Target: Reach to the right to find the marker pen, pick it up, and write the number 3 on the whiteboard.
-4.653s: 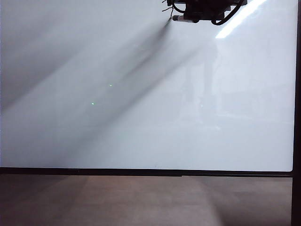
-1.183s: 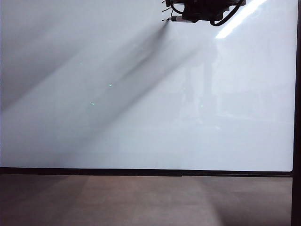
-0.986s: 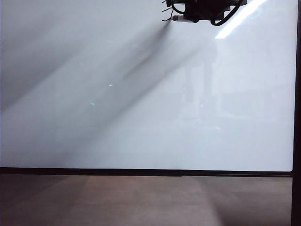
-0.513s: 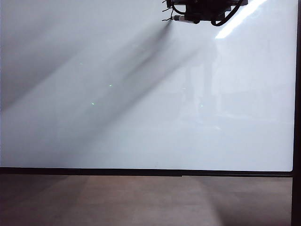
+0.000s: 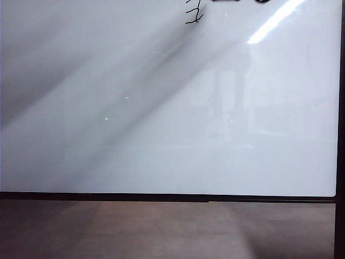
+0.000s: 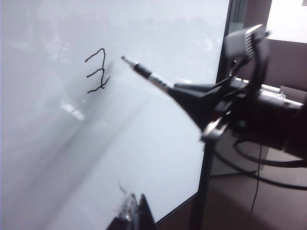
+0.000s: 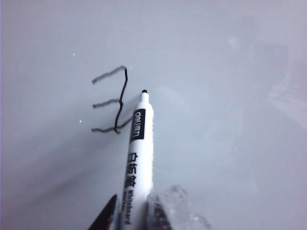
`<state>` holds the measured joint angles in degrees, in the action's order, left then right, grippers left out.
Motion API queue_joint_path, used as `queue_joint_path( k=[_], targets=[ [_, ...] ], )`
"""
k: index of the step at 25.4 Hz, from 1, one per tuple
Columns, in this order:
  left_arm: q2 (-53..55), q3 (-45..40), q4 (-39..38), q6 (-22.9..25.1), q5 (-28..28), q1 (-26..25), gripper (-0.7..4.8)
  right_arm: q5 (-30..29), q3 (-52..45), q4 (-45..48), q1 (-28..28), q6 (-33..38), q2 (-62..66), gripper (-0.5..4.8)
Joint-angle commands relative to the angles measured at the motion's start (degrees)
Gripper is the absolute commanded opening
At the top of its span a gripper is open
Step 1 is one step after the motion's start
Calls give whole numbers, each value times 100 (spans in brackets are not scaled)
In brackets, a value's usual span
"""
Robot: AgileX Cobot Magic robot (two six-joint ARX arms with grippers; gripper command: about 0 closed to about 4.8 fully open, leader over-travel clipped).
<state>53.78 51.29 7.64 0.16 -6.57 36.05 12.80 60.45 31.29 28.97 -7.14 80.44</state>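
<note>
White marker pen is clamped in the right claw beside the number 3; left claw's state unclear.

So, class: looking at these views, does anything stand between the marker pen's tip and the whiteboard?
Nothing visible does. The right gripper holds the marker pen, tip beside the number 3 on the whiteboard.

Glossy white rectangular whiteboard, thin black frame; thin shaky black ink number 3; white-barrelled marker pen, black tip, black label with white lettering.
</note>
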Motion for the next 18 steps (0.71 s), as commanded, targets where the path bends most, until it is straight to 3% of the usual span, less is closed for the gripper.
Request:
queue_joint_path(
  k=[1,8,12,18],
  targets=[
    [-20,20,142,-17,0,-7,-6,42,42,-168,11,9,-365,30],
    [-107,20,184,-28,22,-7,-6,262,39,-601,9,4,-1325,31],
    [-382,20,70,-275,33,-4,-6,361,42,-970,9,2,-2092,31],
    [-837,-11,-903,-208,35,-4,-6,1019,39,-2116,4,-39,-3230,31]
  ],
)
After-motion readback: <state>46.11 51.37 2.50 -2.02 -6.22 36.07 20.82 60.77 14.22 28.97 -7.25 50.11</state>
